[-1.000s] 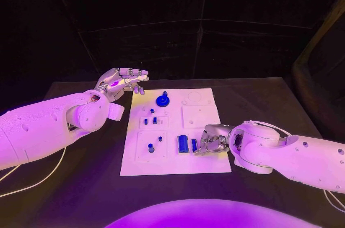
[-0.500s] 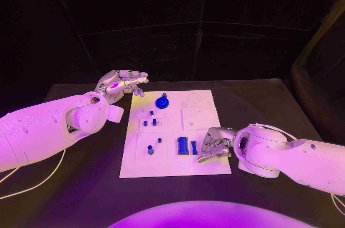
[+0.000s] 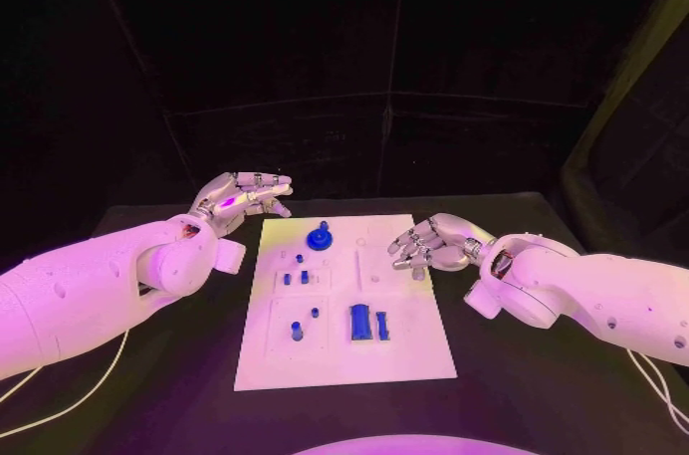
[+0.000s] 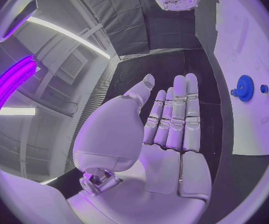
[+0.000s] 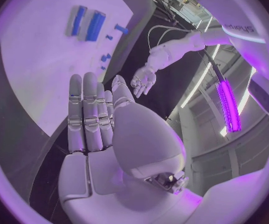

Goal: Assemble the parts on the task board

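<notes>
The white task board (image 3: 409, 360) lies in the middle of the black table. A blue gear (image 3: 319, 239) stands near its far edge. Two blue bars (image 3: 360, 322) lie side by side in its near half, and small blue pegs (image 3: 296, 329) stand in its left half. My left hand (image 3: 241, 194) hovers off the board's far left corner, fingers straight and empty. My right hand (image 3: 431, 244) hangs over the board's right edge, past the bars, holding nothing. The right wrist view shows that hand (image 5: 97, 119) with straight fingers, the bars (image 5: 96, 26) beyond them. In the left wrist view the gear (image 4: 244, 88) lies beside my left hand (image 4: 165, 129).
Bare black table (image 3: 546, 375) surrounds the board on all sides. White cables (image 3: 87, 375) trail from my left arm over the table's near left. A dark curtain (image 3: 387, 136) closes off the far side.
My right hand has left the blue bars and moved toward the board's far right, fingers now spread. The bars stay on the board. The camera has shifted. My left hand has hardly moved.
</notes>
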